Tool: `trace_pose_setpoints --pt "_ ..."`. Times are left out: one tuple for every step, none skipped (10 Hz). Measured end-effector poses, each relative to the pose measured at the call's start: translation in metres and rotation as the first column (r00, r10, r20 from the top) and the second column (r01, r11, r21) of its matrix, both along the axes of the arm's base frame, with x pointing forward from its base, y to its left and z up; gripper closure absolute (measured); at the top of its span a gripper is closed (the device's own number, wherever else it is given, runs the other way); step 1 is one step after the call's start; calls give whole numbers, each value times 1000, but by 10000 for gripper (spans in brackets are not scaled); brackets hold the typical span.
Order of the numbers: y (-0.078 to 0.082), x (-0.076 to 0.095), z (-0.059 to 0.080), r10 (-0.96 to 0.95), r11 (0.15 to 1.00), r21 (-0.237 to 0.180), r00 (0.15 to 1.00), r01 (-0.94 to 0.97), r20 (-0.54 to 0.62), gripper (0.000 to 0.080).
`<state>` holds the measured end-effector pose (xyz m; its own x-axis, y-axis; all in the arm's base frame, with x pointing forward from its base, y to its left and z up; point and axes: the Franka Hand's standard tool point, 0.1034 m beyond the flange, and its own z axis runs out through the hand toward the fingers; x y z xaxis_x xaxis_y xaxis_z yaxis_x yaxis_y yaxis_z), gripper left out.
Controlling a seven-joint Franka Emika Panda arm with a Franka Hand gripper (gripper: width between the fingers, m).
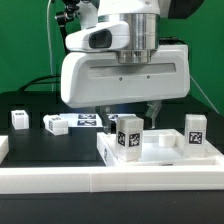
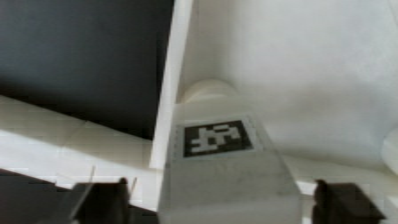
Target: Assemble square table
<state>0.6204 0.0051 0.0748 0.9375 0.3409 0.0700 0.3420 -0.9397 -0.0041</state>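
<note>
The square table's white slab (image 1: 165,157) lies at the front of the black table. Two white tagged legs stand upright on it, one in the middle (image 1: 128,136) and one toward the exterior view's right (image 1: 195,130). My gripper (image 1: 128,113) hangs directly over the middle leg. In the wrist view that leg (image 2: 217,137), tag showing, sits between my dark fingers (image 2: 102,200). A narrow gap remains on each side, so my gripper (image 2: 222,206) is open around it. Two more legs lie loose at the exterior view's left, one far out (image 1: 20,118) and one nearer the middle (image 1: 55,124).
The marker board (image 1: 88,120) lies flat behind the slab, partly hidden by my arm. A long low white border wall (image 1: 90,183) runs along the front edge. A white block (image 1: 3,148) sits at the exterior view's far left edge.
</note>
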Motion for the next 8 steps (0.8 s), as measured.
trace_pose_setpoints --pt "0 0 0 0 1000 0 1000 0 0 416" --pt "0 0 0 -7 1000 1 1000 7 0 511" --pt "0 0 0 -19 1000 2 1000 19 -1 510" --pt "0 0 0 -25 1000 2 1000 25 -1 510" --pt "0 0 0 -76 997 7 997 76 -2 510" --pt "0 0 0 -151 989 12 989 151 -5 510" --pt "0 0 0 -188 982 15 982 188 -7 510" --pt "-1 0 0 -305 952 29 952 305 -8 510"
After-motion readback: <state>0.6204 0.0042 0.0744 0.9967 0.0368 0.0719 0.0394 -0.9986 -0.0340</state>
